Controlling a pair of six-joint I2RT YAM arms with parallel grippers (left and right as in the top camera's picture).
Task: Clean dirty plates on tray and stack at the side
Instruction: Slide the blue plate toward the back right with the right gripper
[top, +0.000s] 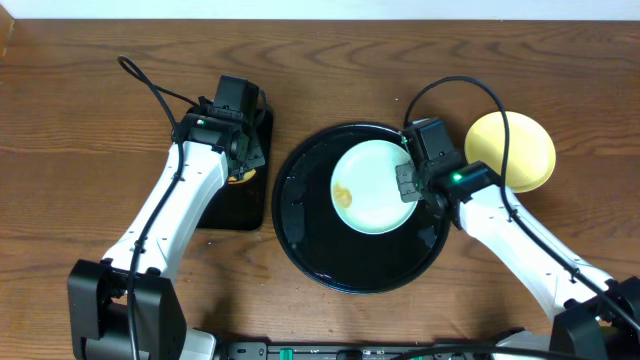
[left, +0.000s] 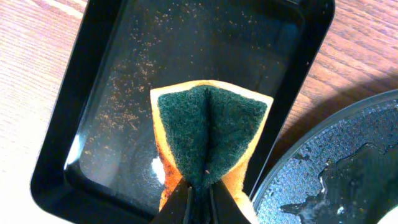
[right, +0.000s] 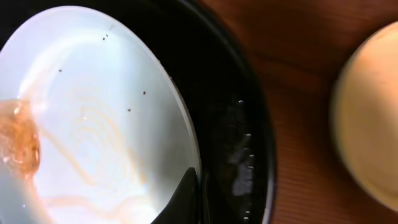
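A pale blue plate with a brown sauce smear lies in the round black tray. My right gripper is shut on the plate's right rim. In the right wrist view one finger lies over the plate's edge, above the tray. A pale yellow plate sits on the table to the right of the tray; it also shows in the right wrist view. A second blue plate is not in view. My left gripper is shut on a green and yellow sponge.
The left gripper holds the sponge over a small rectangular black tray, which is wet and speckled and stands left of the round tray. Water lies pooled in the round tray. Both arms' cables loop above the table.
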